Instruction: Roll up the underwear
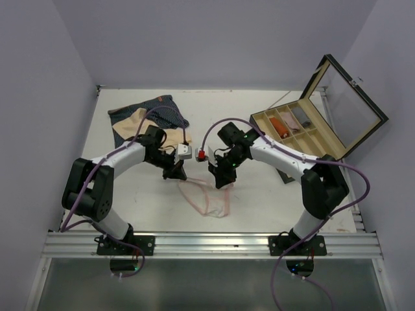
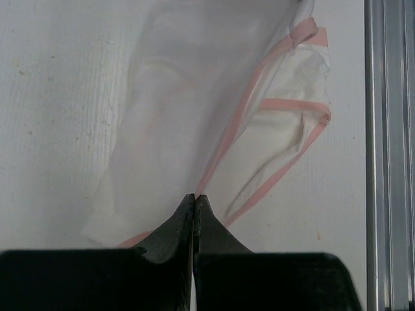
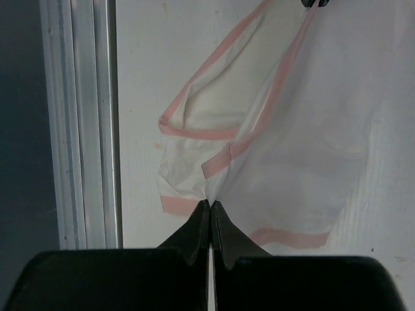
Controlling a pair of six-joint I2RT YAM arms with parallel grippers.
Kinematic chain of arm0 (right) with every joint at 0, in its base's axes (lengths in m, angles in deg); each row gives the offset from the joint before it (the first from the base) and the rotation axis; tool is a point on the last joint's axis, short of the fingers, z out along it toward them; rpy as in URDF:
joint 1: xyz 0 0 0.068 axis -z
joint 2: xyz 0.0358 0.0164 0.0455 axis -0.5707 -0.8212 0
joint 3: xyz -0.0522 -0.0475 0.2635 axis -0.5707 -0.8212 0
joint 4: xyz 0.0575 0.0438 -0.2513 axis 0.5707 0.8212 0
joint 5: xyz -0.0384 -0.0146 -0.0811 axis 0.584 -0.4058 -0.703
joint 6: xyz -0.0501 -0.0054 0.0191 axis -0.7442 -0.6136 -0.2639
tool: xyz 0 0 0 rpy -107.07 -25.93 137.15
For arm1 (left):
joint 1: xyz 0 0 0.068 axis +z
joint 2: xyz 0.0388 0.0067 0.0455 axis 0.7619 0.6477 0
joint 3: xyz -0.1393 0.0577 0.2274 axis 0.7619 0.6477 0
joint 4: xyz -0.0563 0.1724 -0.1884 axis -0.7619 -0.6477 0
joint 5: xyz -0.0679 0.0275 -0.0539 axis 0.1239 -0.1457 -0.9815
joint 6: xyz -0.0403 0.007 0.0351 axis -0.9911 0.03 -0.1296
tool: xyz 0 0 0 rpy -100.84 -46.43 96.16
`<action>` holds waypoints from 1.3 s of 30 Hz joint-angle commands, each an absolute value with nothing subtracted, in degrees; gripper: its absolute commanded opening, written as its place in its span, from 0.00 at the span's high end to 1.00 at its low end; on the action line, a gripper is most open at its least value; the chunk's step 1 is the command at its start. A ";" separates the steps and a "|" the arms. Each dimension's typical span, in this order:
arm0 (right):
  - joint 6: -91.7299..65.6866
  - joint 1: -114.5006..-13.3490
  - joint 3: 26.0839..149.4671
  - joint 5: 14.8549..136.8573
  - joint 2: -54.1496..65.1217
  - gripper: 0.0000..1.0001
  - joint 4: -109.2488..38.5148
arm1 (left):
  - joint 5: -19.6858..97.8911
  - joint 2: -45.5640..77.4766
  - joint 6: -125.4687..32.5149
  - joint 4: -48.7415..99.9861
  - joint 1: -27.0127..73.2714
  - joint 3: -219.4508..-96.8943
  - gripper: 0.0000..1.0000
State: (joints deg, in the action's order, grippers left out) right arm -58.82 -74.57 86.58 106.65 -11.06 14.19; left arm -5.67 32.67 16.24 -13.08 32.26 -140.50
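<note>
The left hand (image 2: 194,197) is pinched fully shut, with the pink trim of the pink pair (image 2: 194,97) running into its tips. The right hand (image 3: 211,203) is shut the same way on a trimmed edge of the same garment. Each seems to grip one side of the cloth.

From above, the two hands, left (image 1: 176,171) and right (image 1: 219,176), sit close together at mid-surface. The pink pair (image 1: 207,194) trails from them toward 6 o'clock, near the rail (image 1: 214,245). This looks like the start of the job: the first garment is being spread or straightened, and no roll has formed yet. The next move probably calls for laying it flat and smooth, then turning one edge over on itself evenly with both hands.

Only the top view shows the beige pair (image 1: 137,124) and navy pair (image 1: 162,109) heaped at 10 o'clock, well apart, and the open box (image 1: 350,107) at 2 o'clock. Only the wrist views show the creases, the thin see-through cloth and the exact pinch points. The right wrist view also catches the other hand's tip at 1 o'clock.
</note>
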 commanded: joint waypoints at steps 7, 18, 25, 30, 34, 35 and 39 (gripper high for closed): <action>-57.10 -77.86 80.35 106.27 -7.56 1.00 10.01 | -3.18 30.72 17.40 -12.78 31.08 -136.98 1.00; -53.50 -83.14 74.20 105.13 -9.05 1.00 4.03 | -2.29 30.74 13.46 -13.75 30.73 -136.63 0.69; -50.60 -83.75 73.75 104.78 -10.81 1.00 2.28 | -5.20 22.21 2.12 -9.18 40.64 -136.28 0.55; -50.68 -85.16 73.23 105.74 -11.26 1.00 1.66 | -5.98 17.81 -7.89 -5.58 42.07 -135.31 0.51; -53.05 -87.52 73.92 107.41 -11.08 0.91 4.01 | -7.39 16.75 -12.65 -0.93 42.07 -134.52 0.50; -54.02 -87.88 74.97 107.85 -11.17 0.75 5.33 | -7.13 16.49 -12.92 -0.48 42.07 -134.17 0.50; -53.25 -86.75 78.67 109.70 -9.94 0.64 10.09 | -4.41 15.44 -11.96 0.05 42.07 -134.69 0.49</action>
